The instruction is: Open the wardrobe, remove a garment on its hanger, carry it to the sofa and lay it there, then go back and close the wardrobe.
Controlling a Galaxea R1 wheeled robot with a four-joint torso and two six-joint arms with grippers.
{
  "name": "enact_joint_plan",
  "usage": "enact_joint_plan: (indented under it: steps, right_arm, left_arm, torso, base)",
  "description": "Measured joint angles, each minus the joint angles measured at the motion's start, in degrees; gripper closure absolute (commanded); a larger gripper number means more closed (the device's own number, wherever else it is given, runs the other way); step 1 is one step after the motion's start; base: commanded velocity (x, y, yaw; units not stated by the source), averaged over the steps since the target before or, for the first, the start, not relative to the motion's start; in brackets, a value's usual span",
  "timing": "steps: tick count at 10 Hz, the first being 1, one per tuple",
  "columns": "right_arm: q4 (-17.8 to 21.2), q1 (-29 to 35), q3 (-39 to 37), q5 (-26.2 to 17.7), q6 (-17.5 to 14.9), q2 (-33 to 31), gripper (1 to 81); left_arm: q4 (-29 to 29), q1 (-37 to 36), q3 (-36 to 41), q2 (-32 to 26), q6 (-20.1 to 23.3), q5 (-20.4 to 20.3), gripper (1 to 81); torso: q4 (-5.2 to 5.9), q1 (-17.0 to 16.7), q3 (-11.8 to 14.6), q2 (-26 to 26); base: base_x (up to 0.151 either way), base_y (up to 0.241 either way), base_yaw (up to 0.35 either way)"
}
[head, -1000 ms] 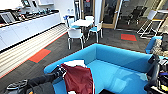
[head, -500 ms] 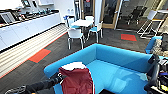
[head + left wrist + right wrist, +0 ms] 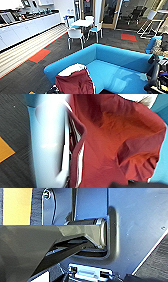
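head high over sofa [image 3: 117, 62], left wrist close on garment [image 3: 112, 144]

Dark carpet [image 3: 57, 47], white table [image 3: 82, 23], chairs [image 3: 75, 35]

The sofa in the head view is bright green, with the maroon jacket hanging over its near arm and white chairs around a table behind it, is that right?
Not quite. The sofa is bright blue, not green, as the head view shows. The rest holds: the maroon jacket hangs over its near arm, and white chairs stand around a table behind it.
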Motion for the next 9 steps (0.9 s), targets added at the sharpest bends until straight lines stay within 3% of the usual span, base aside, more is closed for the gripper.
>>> enact_joint_plan:
  steps: [3, 7, 9]
  right_arm:
    - [0.0, -0.1, 0.0, 0.1, 0.0, 0.0, 1.0]
    - [0.0, -0.4, -0.1, 0.2, -0.2, 0.1, 1.0]
    - [0.0, -0.4, -0.1, 0.1, -0.2, 0.1, 1.0]
  left_arm:
    - [8.0, 5.0, -3.5, -0.2, 0.0, -0.2, 1.0]
    - [20.1, 16.1, -5.1, 4.0, 0.0, -3.6, 1.0]
    - [28.7, 21.1, -5.5, 5.8, 0.0, 1.0, 1.0]
  torso:
    - [0.00, 0.0, 0.0, 0.0]
    - [0.00, -0.1, 0.0, 0.0]
    - [0.00, -0.1, 0.1, 0.0]
  base:
    - [0.000, 0.000, 0.000]
    - [0.000, 0.000, 0.000]
    - [0.000, 0.000, 0.000]
